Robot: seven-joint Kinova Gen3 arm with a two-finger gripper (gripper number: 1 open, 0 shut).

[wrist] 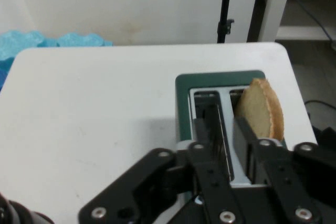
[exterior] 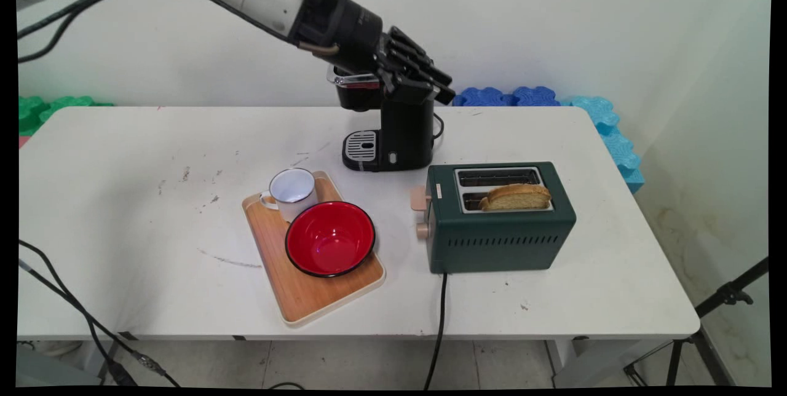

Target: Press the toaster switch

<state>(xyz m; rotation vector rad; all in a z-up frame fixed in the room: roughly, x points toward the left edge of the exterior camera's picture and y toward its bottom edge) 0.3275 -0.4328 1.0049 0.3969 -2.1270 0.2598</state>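
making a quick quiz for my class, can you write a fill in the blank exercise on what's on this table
1. The slice of bread stands in the slot of the toaster that lies ____ the table's front edge.
2. On the wooden tray, the white mug stands beside a ____ bowl.
3. The black coffee machine stands ____ the toaster, toward the wall.
4. The toaster's body is dark ____.

Missing words: nearer; red; behind; green

a lab: foam mats (exterior: 529, 96), tripod (exterior: 725, 297), bare wall.
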